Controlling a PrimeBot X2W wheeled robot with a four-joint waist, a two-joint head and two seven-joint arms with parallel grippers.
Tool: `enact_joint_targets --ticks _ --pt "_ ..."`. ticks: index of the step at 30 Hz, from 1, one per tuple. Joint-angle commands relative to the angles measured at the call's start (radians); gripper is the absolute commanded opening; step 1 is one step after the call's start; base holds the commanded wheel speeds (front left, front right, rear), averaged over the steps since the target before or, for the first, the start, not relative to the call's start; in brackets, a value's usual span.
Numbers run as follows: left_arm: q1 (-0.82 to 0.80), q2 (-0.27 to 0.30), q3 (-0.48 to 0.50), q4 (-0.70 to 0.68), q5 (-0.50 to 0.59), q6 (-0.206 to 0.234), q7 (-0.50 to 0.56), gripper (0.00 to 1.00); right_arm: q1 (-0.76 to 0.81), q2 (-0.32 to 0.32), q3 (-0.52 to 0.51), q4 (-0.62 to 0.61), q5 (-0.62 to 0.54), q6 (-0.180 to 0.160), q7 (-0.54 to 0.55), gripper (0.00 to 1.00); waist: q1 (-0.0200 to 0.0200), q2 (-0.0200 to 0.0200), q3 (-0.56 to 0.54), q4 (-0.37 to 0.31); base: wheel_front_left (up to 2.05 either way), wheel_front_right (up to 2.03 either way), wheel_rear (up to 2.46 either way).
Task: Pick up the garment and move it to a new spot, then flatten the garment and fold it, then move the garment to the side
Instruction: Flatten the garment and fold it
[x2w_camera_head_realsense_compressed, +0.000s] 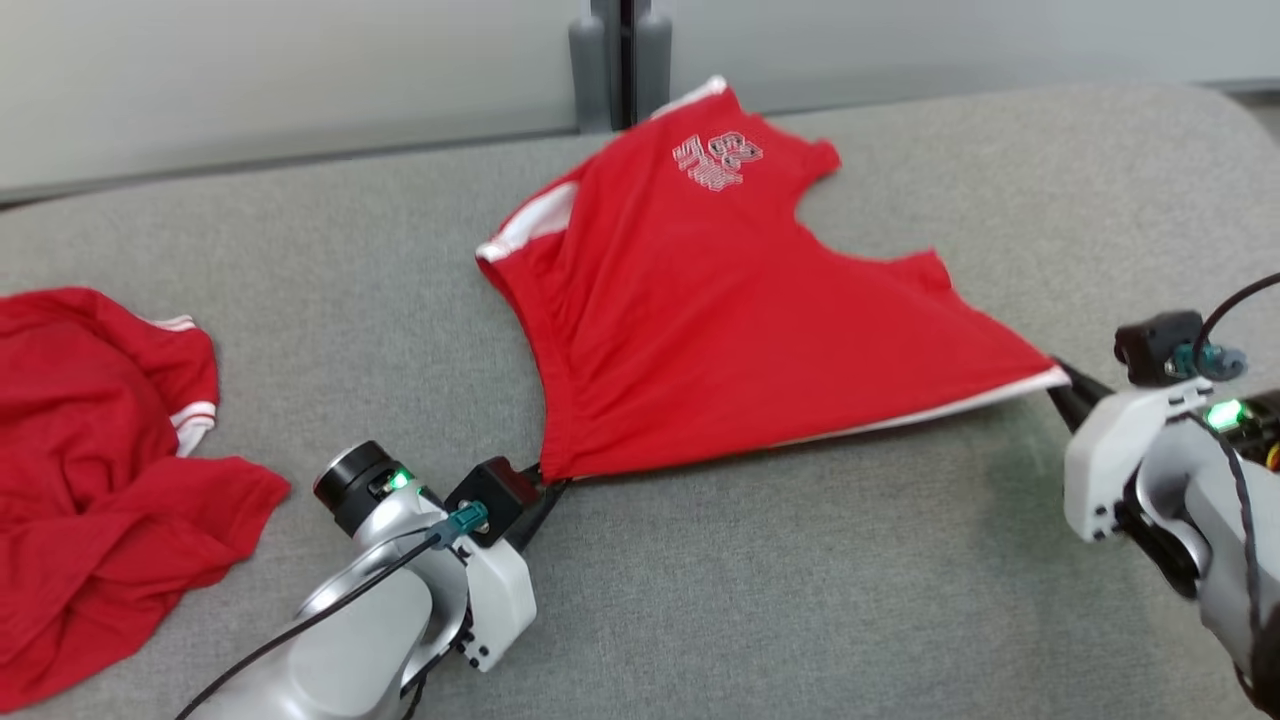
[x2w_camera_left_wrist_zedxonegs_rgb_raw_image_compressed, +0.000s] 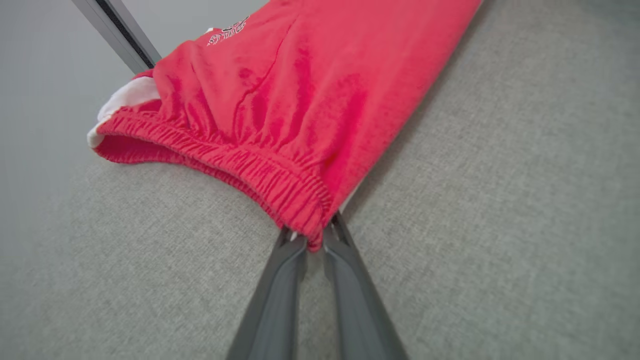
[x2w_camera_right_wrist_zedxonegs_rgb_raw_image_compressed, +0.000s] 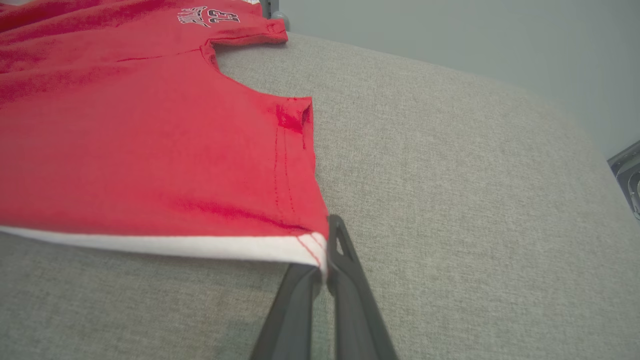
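The garment (x2w_camera_head_realsense_compressed: 720, 320) is a pair of red shorts with white trim and a white logo, stretched between my two grippers just above the grey cushion (x2w_camera_head_realsense_compressed: 800, 600). My left gripper (x2w_camera_head_realsense_compressed: 545, 485) is shut on the elastic waistband corner (x2w_camera_left_wrist_zedxonegs_rgb_raw_image_compressed: 310, 210). My right gripper (x2w_camera_head_realsense_compressed: 1062, 378) is shut on the white-edged leg hem corner (x2w_camera_right_wrist_zedxonegs_rgb_raw_image_compressed: 315, 247). The far end of the garment, with the logo (x2w_camera_right_wrist_zedxonegs_rgb_raw_image_compressed: 207, 16), lies toward the cushion's back edge.
A second red garment (x2w_camera_head_realsense_compressed: 90, 470) with white stripes lies crumpled at the left of the cushion. A dark upright post (x2w_camera_head_realsense_compressed: 620, 60) stands behind the cushion against a pale wall. Bare grey fabric stretches across the front and right.
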Motion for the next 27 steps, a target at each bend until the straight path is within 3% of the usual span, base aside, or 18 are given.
enact_joint_targets --ticks 1,8,12,20,21,27 --pt "0.021 0.026 -0.032 -0.007 -0.044 0.001 0.0 0.0 0.032 -0.048 0.037 -0.028 0.038 -0.003 0.032 0.0 0.0 0.0 -0.056 -0.002 0.0 0.0 0.0" --pt "0.072 0.096 -0.166 -0.103 -0.202 0.001 0.009 0.0 0.102 -0.217 0.196 -0.208 0.195 -0.003 0.172 0.0 0.0 0.0 -0.132 0.019 0.0 0.0 0.0" --pt "0.092 0.165 -0.242 -0.188 -0.303 0.001 0.076 0.0 0.127 -0.308 0.247 -0.294 0.271 -0.004 0.247 0.0 0.0 0.0 -0.157 0.027 0.0 0.0 0.0" --pt "0.117 0.291 -0.31 -0.37 -0.424 0.001 0.168 0.0 0.166 -0.437 0.287 -0.439 0.386 -0.006 0.38 0.0 0.0 0.0 -0.188 0.028 0.0 0.0 0.0" --pt "0.113 0.325 -0.318 -0.413 -0.436 0.002 0.191 0.0 0.17 -0.478 0.293 -0.48 0.404 -0.007 0.403 0.0 0.0 0.0 -0.19 0.028 0.0 0.0 0.0" --pt "0.138 0.374 -0.33 -0.492 -0.447 0.002 0.231 0.0 0.193 -0.554 0.287 -0.549 0.471 -0.007 0.465 0.0 0.0 0.0 -0.198 0.024 0.0 0.0 0.0"
